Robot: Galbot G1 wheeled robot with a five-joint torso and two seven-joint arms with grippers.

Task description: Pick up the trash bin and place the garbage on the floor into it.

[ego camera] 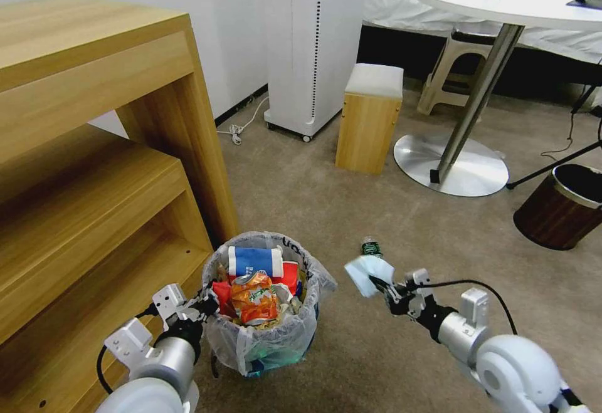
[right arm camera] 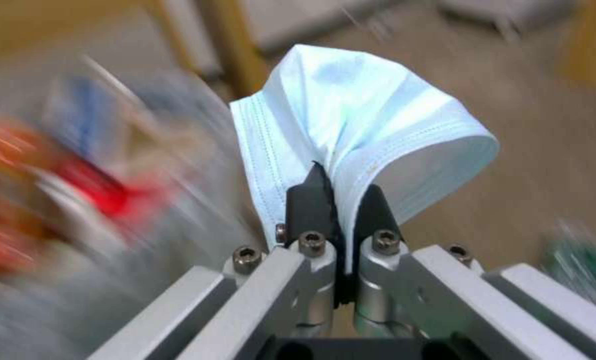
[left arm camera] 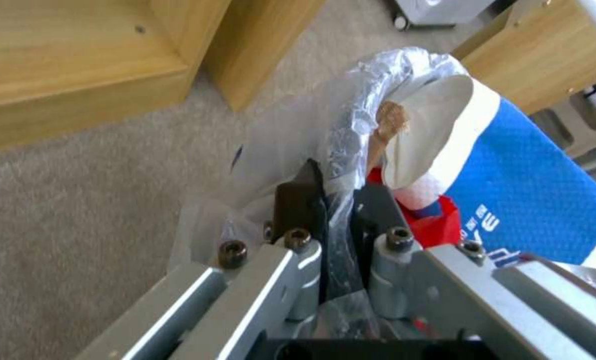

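Pale-blue face mask [right arm camera: 351,125] pinched in right gripper [ego camera: 381,287], just right of trash bin [ego camera: 263,300].
Left gripper [left arm camera: 335,200] clamps bin's rim; bin nearly full; green-labelled plastic bottle [ego camera: 371,248] left on beige carpet [ego camera: 389,212].

The trash bin's [ego camera: 263,344] base is hiding under its crinkled bag, and the lower litter is lying buried beneath the orange can [ego camera: 254,297]. In the right wrist view everything beyond the face mask [right arm camera: 351,130] is smearing into streaks. The dark brown bin [ego camera: 564,206] at far right is being cut by the picture's edge.
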